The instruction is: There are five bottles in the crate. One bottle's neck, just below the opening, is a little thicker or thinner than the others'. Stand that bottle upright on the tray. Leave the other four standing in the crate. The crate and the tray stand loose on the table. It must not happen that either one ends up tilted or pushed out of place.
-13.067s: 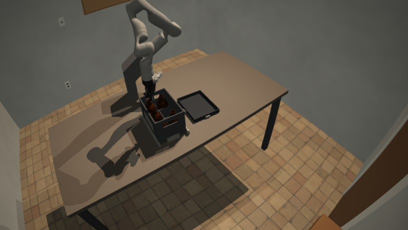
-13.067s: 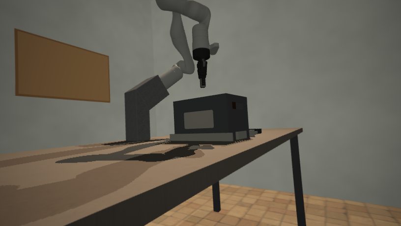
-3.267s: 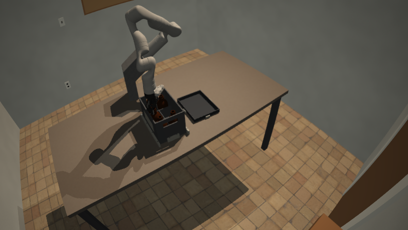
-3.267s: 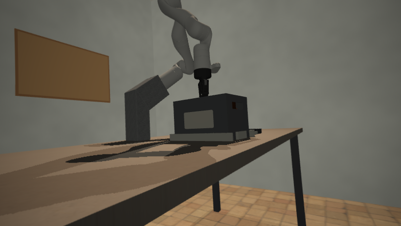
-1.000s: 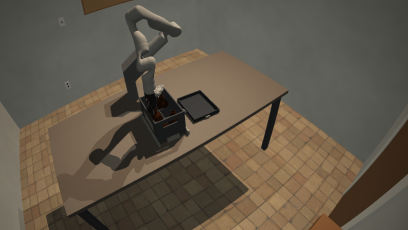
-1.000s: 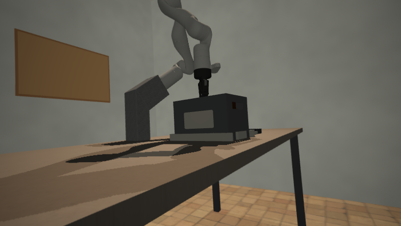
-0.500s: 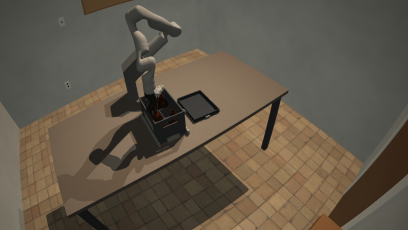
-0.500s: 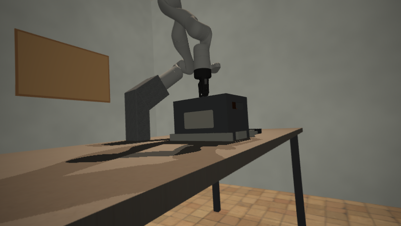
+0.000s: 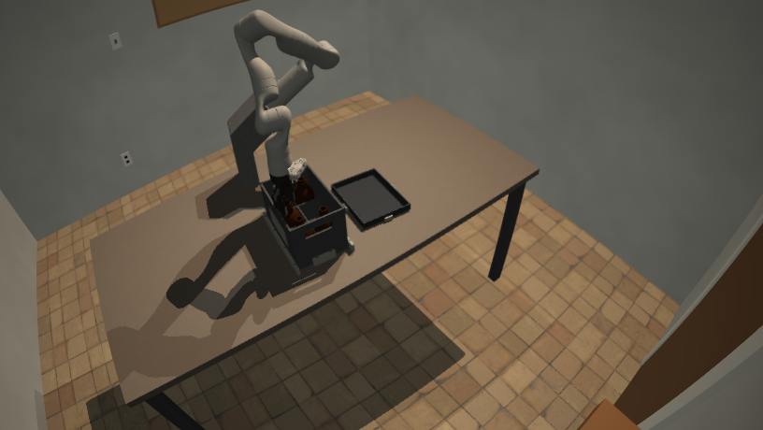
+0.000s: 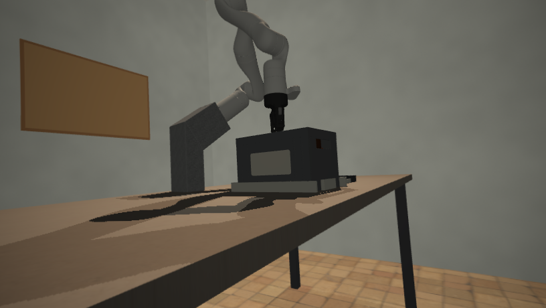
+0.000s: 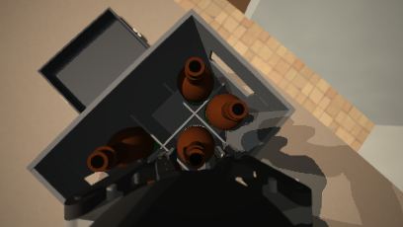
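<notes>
Pincer [image 9: 282,206] [image 10: 277,130] [image 11: 196,153] apart, gripping nothing; odd-necked bottle unidentified among brown bottles [image 9: 323,209] [image 11: 196,86] in the crate [image 9: 318,243] [image 10: 300,152] [image 11: 123,99] below and around it, presumably glass: stiff, slippery, best gripped at the neck; matte brown table [image 9: 427,138] [image 10: 160,237] [image 11: 30,30] beneath, grey walls [image 9: 481,53] [image 10: 420,95] [image 11: 346,49] beyond.

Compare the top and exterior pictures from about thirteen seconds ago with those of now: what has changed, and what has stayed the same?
The black gripper has moved down, from above the dark grey open-topped crate to inside its opening. Its fingers stand open; no bottle has been lifted out. The crate and the square black-rimmed tray look unmoved.
</notes>
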Robot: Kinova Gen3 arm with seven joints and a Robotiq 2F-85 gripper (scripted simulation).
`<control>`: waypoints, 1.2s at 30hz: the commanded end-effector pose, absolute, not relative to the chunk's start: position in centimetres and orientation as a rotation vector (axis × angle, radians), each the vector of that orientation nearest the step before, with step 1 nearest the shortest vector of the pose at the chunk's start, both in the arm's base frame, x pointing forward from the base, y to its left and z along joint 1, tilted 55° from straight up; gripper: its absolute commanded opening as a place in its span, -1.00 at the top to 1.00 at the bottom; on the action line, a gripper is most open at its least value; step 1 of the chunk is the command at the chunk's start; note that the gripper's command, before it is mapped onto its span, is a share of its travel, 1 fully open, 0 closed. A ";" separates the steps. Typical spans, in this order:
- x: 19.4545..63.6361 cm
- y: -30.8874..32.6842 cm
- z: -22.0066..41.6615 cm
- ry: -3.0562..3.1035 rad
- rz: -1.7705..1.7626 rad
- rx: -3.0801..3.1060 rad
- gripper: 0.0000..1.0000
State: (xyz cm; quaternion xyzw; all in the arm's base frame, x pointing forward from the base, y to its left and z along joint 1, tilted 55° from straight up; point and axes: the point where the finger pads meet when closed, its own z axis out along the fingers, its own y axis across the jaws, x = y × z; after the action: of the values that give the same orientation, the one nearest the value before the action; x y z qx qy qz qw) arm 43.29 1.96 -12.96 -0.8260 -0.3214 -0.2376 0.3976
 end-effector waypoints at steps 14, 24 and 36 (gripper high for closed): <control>43.1 0.5 -12.0 -0.813 -0.603 -2.094 -0.27; 42.7 -1.6 -10.5 -0.813 -0.603 -2.094 -0.27; 42.3 -4.1 -8.7 -0.813 -0.603 -2.094 -0.27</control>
State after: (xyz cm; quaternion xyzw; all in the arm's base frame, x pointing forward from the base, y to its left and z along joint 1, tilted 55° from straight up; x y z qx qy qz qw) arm 42.26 -3.47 -8.88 -0.8242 -0.3231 -0.2367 0.4003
